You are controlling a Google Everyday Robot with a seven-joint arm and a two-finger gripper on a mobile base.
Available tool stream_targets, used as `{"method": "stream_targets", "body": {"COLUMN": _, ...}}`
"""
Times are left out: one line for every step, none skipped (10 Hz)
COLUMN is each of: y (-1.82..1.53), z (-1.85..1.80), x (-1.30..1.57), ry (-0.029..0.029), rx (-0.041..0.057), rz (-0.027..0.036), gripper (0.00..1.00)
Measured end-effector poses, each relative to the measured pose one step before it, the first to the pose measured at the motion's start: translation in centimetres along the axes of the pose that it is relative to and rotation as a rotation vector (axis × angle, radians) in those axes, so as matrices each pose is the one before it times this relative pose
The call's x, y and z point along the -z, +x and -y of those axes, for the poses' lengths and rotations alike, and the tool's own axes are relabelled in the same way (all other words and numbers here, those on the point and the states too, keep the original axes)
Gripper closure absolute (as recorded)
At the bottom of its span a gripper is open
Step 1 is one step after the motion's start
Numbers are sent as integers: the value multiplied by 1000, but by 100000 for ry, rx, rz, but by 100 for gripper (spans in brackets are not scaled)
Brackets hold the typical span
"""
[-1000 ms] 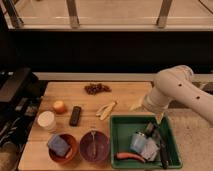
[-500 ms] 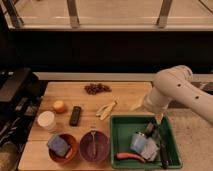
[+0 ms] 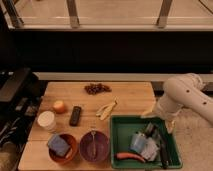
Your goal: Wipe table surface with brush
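While the pincer (image 3: 151, 130) is hanging open over the green tray (image 3: 119, 134) and holding nothing, the brush (image 3: 163, 150) is lying inside that tray along its right wall, handle running front to back, just beside some pale clutter (image 3: 142, 145). The worktop (image 3: 130, 95) is sitting to the left, not yet wiped. I'm reading the brush as light, stiff and thin, so probably slippery in a two-finger grip and prone to pivoting. I'm suggesting taking it mid-handle, jaws across the shaft, keeping clear of the tray wall. I'm not making out which end is carrying the bristles.
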Motion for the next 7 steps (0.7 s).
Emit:
{"method": "stream_targets", "body": {"y": 89, "z": -835, "x": -1053, "ry": -410, "rx": -3217, "rz": 1802, "gripper": 20}}
{"method": "stream_targets", "body": {"y": -1, "z": -572, "x": -840, "ry": -17, "rx": -2355, "rz": 1663, "gripper": 20}}
{"method": "stream_targets", "body": {"y": -83, "z": -327, "x": -736, "ry": 374, "rx": -1895, "rz": 2035, "gripper": 20}}
{"method": "stream_targets", "body": {"y": -188, "z": -194, "x": -443, "ry": 441, "rx": -1048, "rz": 1623, "gripper": 20}}
{"method": "stream_targets", "body": {"y": -317, "z": -649, "x": -569, "ry": 614, "rx": -2030, "rz": 2466, "gripper": 20}}
{"method": "stream_targets", "body": {"y": -331, "z": -658, "x": -593, "ry": 488, "rx": -2050, "rz": 2475, "gripper": 20}}
{"method": "stream_targets", "body": {"y": -234, "z": -184, "x": -328, "ry": 239, "rx": -784, "rz": 1935, "gripper": 20}}
